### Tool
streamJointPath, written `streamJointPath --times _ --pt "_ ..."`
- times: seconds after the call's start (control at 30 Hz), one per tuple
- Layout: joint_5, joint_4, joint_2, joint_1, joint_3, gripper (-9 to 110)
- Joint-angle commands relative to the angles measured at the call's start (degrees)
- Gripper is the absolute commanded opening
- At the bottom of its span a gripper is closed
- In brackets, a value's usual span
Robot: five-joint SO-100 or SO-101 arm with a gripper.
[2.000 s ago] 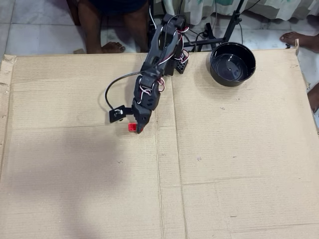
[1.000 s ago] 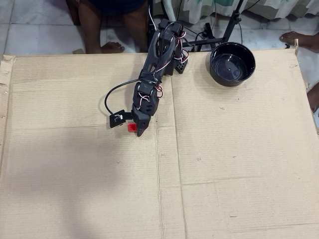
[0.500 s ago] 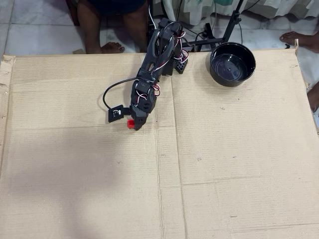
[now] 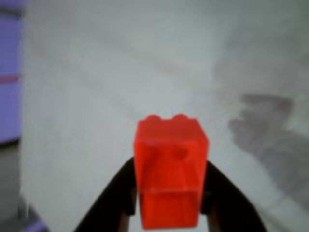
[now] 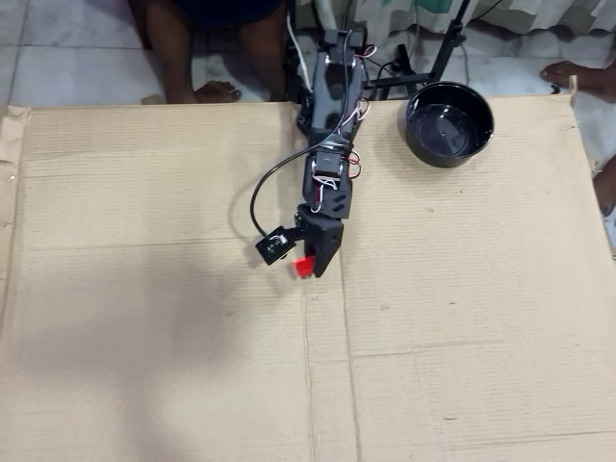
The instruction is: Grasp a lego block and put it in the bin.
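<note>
A: Where's the lego block [image 4: 170, 169]?

B: Clamped in the gripper [image 4: 169, 205]. In the wrist view the red brick fills the lower middle, with two studs showing along its upper edge and its hollow side facing the camera. One black finger [image 4: 113, 198] presses against its left side and the other against its right.

A: So the hand is closed on it?

B: Yes, narrowed to the width of the brick and holding it. The overhead view agrees: the lego block [image 5: 304, 266] shows as a small red spot at the tip of the gripper [image 5: 310, 267], partly hidden by the dark jaw above it.

A: Is it touching the surface?

B: No, it's held above it. The wrist view is blurred, and behind the brick there is only pale ground with a grey shadow on the right.

A: And the bin [image 5: 449, 122]?

B: The glossy black bowl sits near the top edge of the cardboard sheet [image 5: 154, 318] in the overhead view, up and to the right of the brick and well apart from it. It looks empty.

A: What else?

B: The arm [image 5: 327, 144] reaches down from the top centre, with a black cable [image 5: 258, 188] looping off its left side. Bare feet [image 5: 217, 91] stand on the tiled floor beyond the cardboard's top edge
</note>
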Motion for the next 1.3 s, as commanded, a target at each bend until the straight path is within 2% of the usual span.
streamJointPath --times 0.0,0.4,0.8,1.27 --pt "0.18 -1.05 5.62 -4.57 -1.41 0" --pt "0.18 -1.32 20.92 -18.63 5.54 0" --pt "0.18 -1.32 50.89 -31.99 28.48 0" --pt "0.88 -1.32 81.83 -57.30 45.44 0"
